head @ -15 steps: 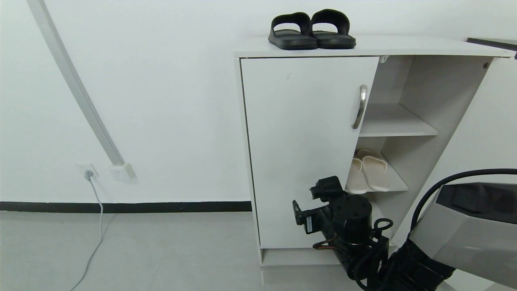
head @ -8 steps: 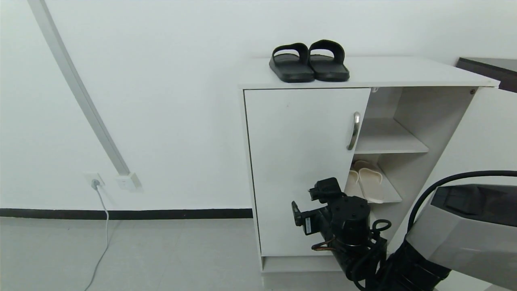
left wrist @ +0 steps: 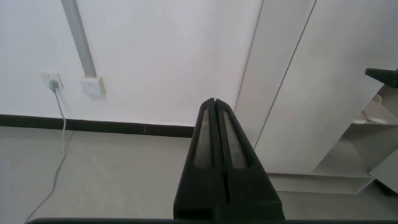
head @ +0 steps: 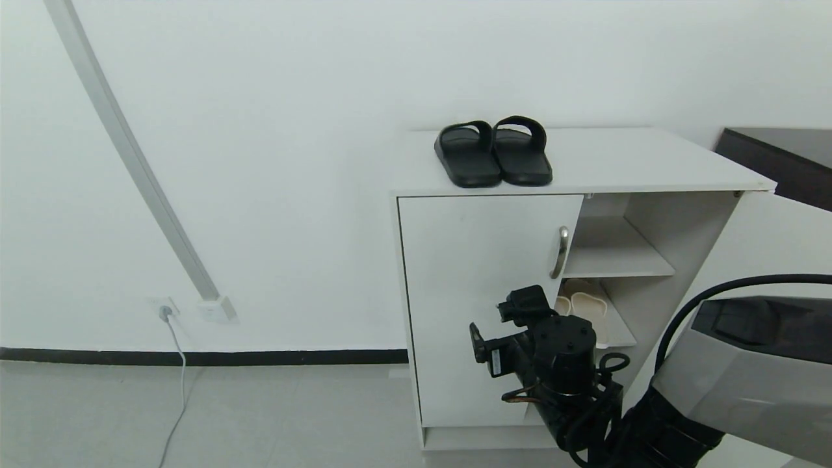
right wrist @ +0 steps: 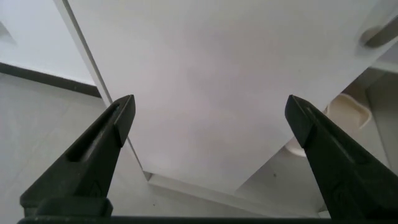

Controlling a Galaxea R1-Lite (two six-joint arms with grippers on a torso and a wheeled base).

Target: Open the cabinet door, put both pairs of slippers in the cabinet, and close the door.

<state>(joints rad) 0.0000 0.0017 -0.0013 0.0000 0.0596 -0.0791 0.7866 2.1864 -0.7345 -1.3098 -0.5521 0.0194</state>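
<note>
A pair of black slippers (head: 494,153) stands on top of the white cabinet (head: 650,162). A cream pair (head: 582,304) lies on the lower shelf inside, behind the open right door (head: 773,240). The left door (head: 481,292) with its metal handle (head: 560,252) is closed. My right gripper (head: 497,328) hangs open in front of that closed door, low down, with nothing between its fingers (right wrist: 99,155). The door (right wrist: 217,81), handle (right wrist: 380,31) and a cream slipper (right wrist: 345,115) lie ahead of it. My left gripper (left wrist: 215,109) is shut and empty, pointing at the wall left of the cabinet (left wrist: 311,93).
A grey conduit (head: 123,149) runs down the wall to a socket with a plugged cable (head: 166,311). Dark furniture (head: 780,156) stands right of the cabinet. Open floor (head: 195,416) lies to the left.
The whole head view has shifted: the cabinet and slippers sit lower in the picture, so the camera has moved. The right arm holds the same place in the picture.
</note>
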